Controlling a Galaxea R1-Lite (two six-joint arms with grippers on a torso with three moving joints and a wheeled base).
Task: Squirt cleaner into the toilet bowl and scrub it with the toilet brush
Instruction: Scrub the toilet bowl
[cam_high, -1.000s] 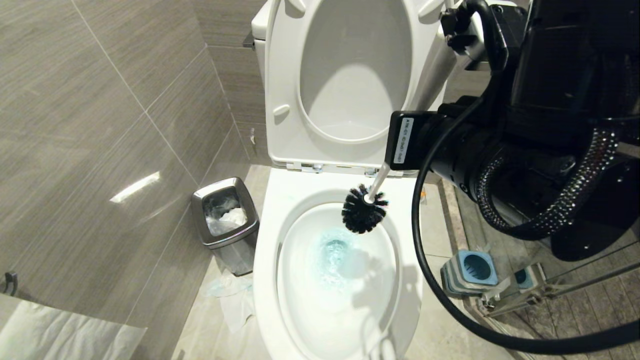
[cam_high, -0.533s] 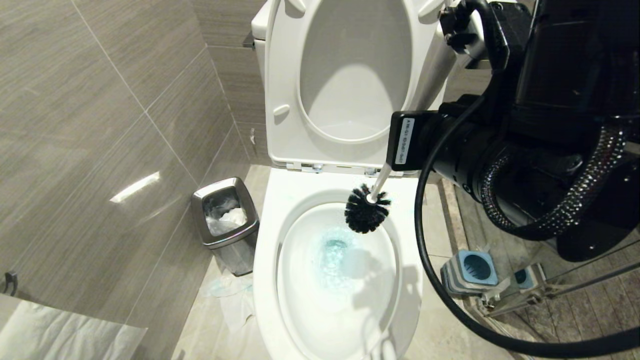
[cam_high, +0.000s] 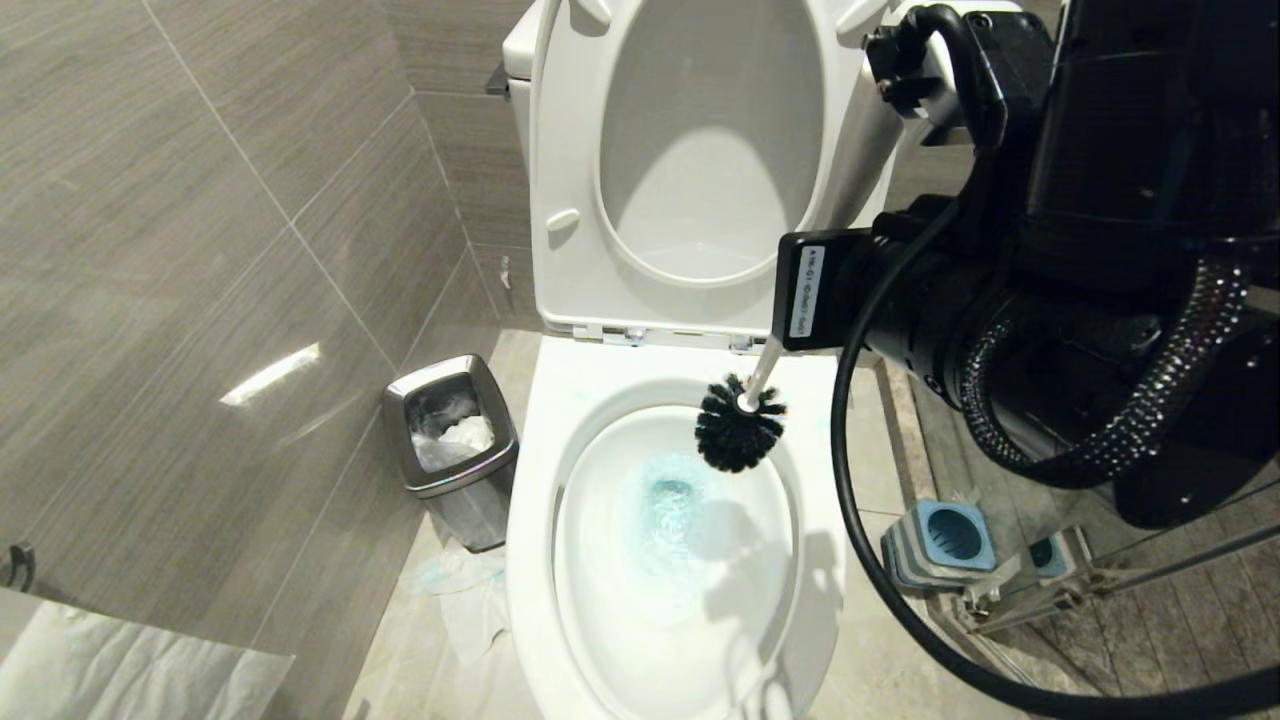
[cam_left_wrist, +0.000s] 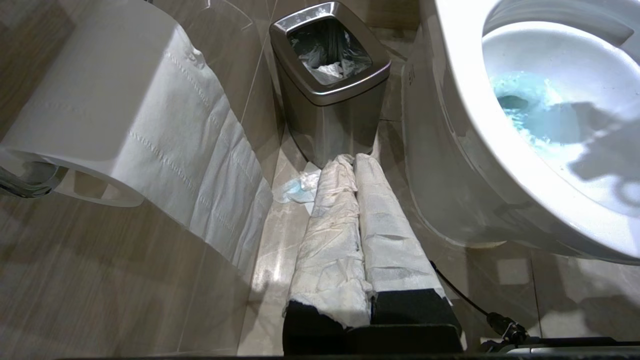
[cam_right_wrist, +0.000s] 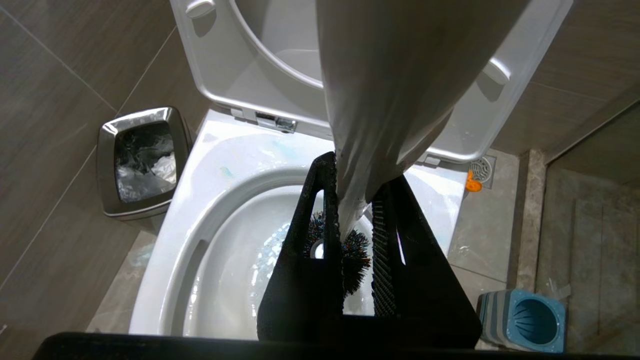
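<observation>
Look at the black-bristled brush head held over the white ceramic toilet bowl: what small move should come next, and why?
Probably lower the slim white-handled toilet brush into the white ceramic toilet bowl. The right gripper has its jaws shut on the handle, and the black bristles seem to hang above the basin's back edge, clear of the blue-tinted water that wants scrubbing.

Right arm reaches in from the right side of the head view, wrist angled down and toward the left. Right gripper: 2 black fingers clamped on the white handle of the toilet brush. Left gripper: 2 paper-wrapped fingers pressed together, pointing at the floor, holding nothing.
</observation>
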